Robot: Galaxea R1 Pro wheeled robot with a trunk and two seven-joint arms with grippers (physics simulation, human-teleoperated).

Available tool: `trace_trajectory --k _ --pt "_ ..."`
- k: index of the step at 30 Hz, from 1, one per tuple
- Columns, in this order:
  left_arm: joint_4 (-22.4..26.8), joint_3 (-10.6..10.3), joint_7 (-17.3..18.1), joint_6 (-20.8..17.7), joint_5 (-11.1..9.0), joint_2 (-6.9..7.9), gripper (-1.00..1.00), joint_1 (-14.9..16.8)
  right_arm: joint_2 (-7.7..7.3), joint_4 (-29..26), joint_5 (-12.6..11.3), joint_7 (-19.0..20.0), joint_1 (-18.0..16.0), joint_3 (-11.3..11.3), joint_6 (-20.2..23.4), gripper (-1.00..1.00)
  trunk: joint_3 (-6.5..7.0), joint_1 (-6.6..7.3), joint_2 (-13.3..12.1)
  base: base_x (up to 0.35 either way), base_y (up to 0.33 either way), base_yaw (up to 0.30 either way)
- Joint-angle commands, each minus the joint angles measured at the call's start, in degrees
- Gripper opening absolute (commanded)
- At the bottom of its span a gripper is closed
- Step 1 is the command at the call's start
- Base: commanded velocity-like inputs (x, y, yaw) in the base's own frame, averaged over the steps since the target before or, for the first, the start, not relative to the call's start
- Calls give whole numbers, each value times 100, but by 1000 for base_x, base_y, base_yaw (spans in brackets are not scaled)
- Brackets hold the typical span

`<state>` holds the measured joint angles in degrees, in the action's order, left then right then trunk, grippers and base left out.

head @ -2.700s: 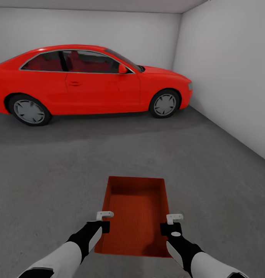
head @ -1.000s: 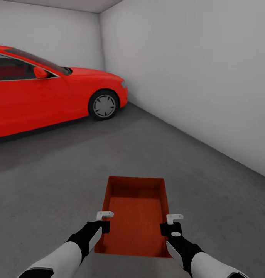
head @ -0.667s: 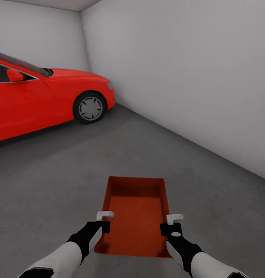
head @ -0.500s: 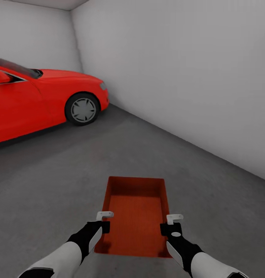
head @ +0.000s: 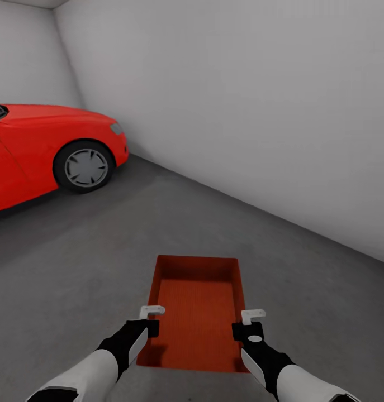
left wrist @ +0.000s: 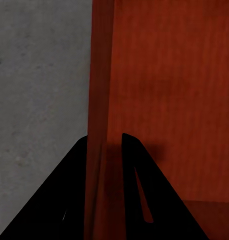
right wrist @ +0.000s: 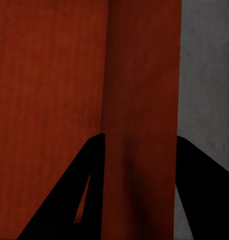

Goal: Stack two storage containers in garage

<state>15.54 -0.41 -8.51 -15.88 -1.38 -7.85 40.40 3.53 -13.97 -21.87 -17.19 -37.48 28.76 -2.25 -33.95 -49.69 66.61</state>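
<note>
Gripping 1 orange-red rectangular storage container point(head: 196, 312), the left hand point(head: 151, 310) and right hand point(head: 252, 316) each clamp a side wall above grey concrete floor point(head: 74, 268), red car point(head: 52, 153) nearby.

The storage container point(head: 197, 312) is orange-red with thin lines on its bottom. The floor point(head: 91, 251) is dark grey and speckled. The car point(head: 29, 151) is bright red with a grey wheel point(head: 83, 167). The walls point(head: 242, 100) are plain white.
</note>
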Motion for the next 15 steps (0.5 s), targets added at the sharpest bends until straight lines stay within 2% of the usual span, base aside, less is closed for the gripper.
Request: trace_trajectory --k 1,15 --pt "37 -55 -63 -47 138 0 -100 3 -1 105 -159 -48 -5 113 0 -100 -5 -3 3 321 0 -286" --pt "37 -56 -63 -47 138 -4 -100 3 -1 105 -159 -48 -5 113 -2 -100 -5 -3 3 321 0 -286"
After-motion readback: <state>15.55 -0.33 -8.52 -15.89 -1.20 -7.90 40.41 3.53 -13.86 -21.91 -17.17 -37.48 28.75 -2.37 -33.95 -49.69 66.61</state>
